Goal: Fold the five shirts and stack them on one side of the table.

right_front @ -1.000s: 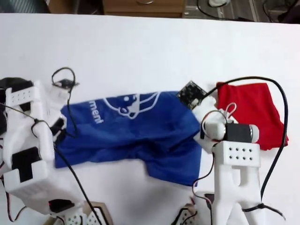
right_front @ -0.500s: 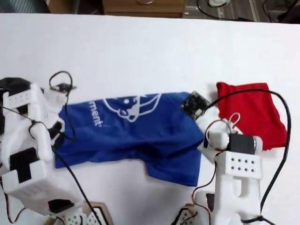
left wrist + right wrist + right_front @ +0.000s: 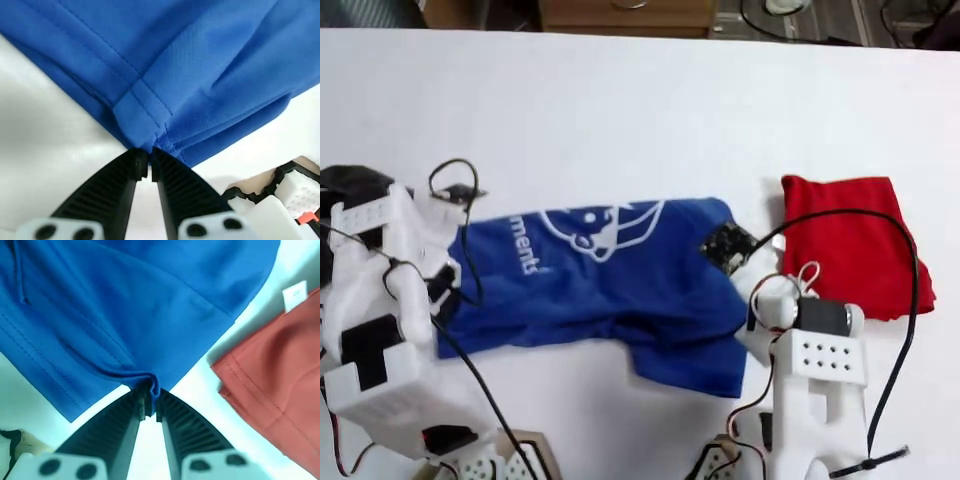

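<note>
A blue shirt (image 3: pixel 610 285) with a white print lies crumpled across the middle of the table. My left gripper (image 3: pixel 149 162) is shut on a hem of the blue shirt (image 3: pixel 200 75) at its left end, by the left arm (image 3: pixel 380 290). My right gripper (image 3: pixel 149 400) is shut on a fold of the blue shirt (image 3: pixel 125 315) at its right edge, near the right arm (image 3: pixel 810 350). A folded red shirt (image 3: pixel 855 245) lies flat at the right; in the right wrist view the red shirt (image 3: pixel 280 390) sits close beside the blue one.
The white table (image 3: pixel 640 110) stretches bare behind the shirts. Black cables (image 3: pixel 910 300) loop over the red shirt and around the left arm. Arm bases and parts (image 3: pixel 510 460) crowd the table's near edge.
The right arm has drawn back toward the near edge with the blue shirt's right edge in its grip. The left arm shifted only slightly.
</note>
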